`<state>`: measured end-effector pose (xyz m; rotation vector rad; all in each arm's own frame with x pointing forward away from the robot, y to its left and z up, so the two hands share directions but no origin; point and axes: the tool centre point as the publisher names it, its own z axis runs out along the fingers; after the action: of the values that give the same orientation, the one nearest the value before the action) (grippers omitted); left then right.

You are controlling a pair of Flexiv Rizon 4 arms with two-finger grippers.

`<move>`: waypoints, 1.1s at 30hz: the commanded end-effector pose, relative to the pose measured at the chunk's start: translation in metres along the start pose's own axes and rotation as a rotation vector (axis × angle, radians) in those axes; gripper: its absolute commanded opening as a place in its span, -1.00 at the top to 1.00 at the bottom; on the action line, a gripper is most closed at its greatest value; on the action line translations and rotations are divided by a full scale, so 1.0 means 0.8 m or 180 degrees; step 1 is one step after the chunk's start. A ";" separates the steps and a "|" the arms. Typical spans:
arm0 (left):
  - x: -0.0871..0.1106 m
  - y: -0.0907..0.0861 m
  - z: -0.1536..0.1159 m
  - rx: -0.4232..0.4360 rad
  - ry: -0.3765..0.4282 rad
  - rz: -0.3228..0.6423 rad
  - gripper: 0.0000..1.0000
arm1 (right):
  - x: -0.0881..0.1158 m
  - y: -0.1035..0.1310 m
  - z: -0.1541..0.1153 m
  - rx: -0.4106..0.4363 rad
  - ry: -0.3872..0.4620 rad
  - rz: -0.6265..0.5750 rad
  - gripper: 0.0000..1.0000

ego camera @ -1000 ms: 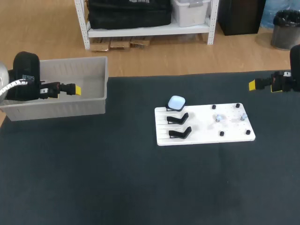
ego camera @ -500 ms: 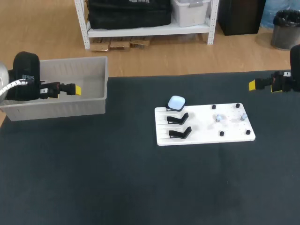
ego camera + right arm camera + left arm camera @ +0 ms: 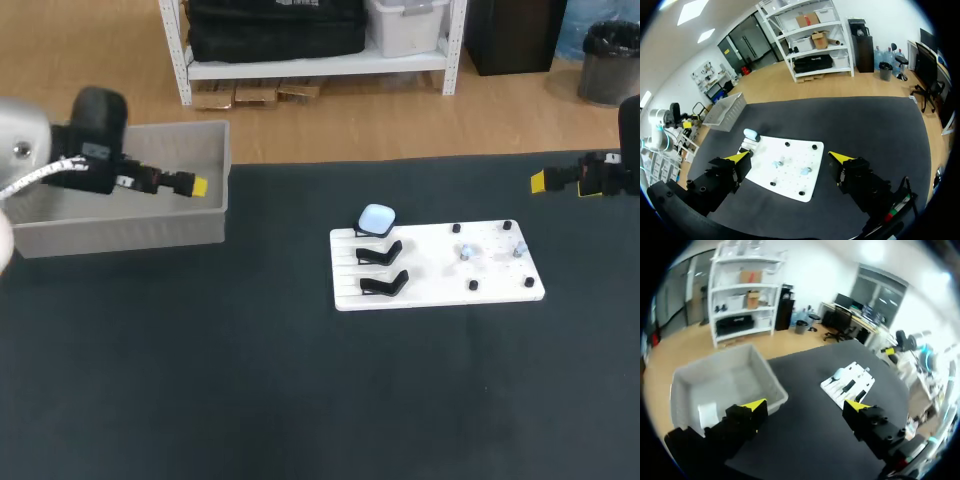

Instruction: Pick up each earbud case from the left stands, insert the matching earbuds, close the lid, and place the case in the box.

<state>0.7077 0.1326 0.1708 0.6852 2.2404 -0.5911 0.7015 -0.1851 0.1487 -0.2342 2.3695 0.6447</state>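
Our left gripper [image 3: 198,186] slid right over the boxy grey plastic bin [image 3: 120,235], fingers spread and empty. Our right gripper [image 3: 538,181] hasn't budged, fingers spread too. The smooth rounded case [image 3: 377,218] sits on the flat white board [image 3: 440,275].

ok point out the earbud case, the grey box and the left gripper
earbud case [image 3: 377,218], head view, middle of its pale blue lid
grey box [image 3: 130,232], head view, on its front wall
left gripper [image 3: 198,186], head view, at its yellow fingertips
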 end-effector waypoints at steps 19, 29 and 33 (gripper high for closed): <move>-0.053 -0.043 0.088 0.1036 0.0133 0.1531 -1.00 | 0.000 0.000 0.001 0.0006 0.0002 -0.0001 -1.00; -0.053 -0.066 0.130 0.1346 0.0000 0.1819 -1.00 | 0.000 0.000 0.001 0.0006 0.0002 -0.0001 -1.00; -0.048 -0.077 0.144 0.1476 -0.0047 0.1981 -1.00 | 0.000 0.000 0.001 0.0006 0.0002 -0.0001 -1.00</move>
<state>0.7427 0.0131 0.1458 1.5027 1.7604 -0.7417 0.7016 -0.1851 0.1487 -0.2341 2.3696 0.6446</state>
